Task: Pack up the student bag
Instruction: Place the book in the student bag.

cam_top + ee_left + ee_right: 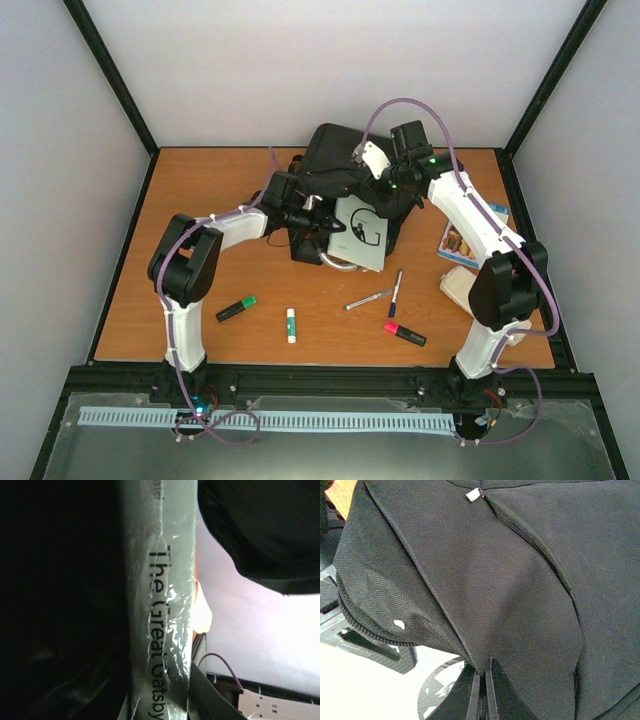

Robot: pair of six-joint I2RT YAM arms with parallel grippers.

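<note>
The right pincer [482, 677] is shut together, with a fold of the student bag [495, 580] pinched in it. The left pincer [306, 216] is clamped on a grey book [362, 232], which is held at the student bag's six o'clock edge. The student bag is seen at twelve o'clock on the counter [200, 200].

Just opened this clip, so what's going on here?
The left gripper holds a grey book, The Great Gatsby, against the black backpack. The right gripper pinches the backpack's fabric, apparently to steady it or hold it open. Most of the book shows outside the bag. A green highlighter, a glue stick and a pink highlighter lie loose on the table, not yet packed.
</note>
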